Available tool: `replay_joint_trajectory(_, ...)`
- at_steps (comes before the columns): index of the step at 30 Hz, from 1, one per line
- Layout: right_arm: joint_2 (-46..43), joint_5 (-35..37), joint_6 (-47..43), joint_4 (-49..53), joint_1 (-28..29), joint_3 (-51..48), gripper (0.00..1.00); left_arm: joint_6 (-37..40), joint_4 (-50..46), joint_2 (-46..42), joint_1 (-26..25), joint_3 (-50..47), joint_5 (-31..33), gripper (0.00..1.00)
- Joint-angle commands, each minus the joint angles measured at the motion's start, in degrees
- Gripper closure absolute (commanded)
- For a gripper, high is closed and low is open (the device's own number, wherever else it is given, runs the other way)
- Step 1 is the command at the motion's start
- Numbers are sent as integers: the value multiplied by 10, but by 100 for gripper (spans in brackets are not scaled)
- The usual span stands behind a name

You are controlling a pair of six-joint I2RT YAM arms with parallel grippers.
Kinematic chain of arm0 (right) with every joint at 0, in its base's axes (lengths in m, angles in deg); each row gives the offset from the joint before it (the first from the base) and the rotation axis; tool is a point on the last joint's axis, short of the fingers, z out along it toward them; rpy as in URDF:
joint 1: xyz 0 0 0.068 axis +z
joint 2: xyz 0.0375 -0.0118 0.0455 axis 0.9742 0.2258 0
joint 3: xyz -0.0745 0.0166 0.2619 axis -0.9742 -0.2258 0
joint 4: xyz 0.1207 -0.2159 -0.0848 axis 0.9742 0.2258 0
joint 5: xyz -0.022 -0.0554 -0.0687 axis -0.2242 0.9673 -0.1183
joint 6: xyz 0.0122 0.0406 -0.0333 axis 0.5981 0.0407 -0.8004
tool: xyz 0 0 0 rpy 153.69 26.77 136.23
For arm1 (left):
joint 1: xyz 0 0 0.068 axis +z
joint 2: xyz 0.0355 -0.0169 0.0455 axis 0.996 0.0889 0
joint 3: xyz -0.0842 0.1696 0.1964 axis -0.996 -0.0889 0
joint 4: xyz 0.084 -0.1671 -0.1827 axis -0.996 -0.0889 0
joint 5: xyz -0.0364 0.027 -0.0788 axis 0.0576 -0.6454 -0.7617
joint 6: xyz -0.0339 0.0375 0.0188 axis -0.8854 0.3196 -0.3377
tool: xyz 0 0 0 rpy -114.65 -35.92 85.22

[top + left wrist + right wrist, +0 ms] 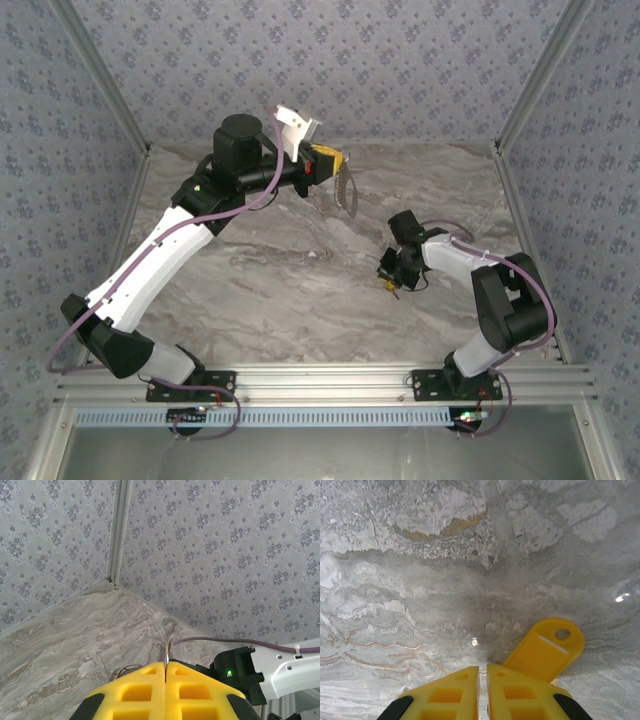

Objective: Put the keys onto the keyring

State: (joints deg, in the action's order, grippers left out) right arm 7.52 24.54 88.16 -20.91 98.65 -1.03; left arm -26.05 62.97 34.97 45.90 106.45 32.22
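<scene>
One key [545,647], one keyring [166,655]. Left gripper [165,667] pinches the keyring. Right gripper [482,672] almost pressed together, slim gap; key head sticks out beside one fingertip, grip unclear.

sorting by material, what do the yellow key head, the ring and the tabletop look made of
Key head: looks like smooth yellow plastic, matte, with a moulded hole. Keyring: thin silvery wire, probably steel, going by its glint. Table: grey veined marble look with glossy reflections; could be stone or a printed laminate.
</scene>
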Motion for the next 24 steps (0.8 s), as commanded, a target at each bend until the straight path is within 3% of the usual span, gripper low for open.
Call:
replay_joint_trajectory(1, -3, 0, -12, 18, 3, 13, 83, 0, 31, 0, 0, 9, -14, 100)
replay_joint_trajectory(16, -47, 5, 5, 49, 0, 2, 64, -1, 37, -1, 2, 5, -16, 100)
replay_joint_trajectory(24, -33, -2, 15, 41, -1, -1, 63, -3, 43, 2, 2, 5, -20, 100)
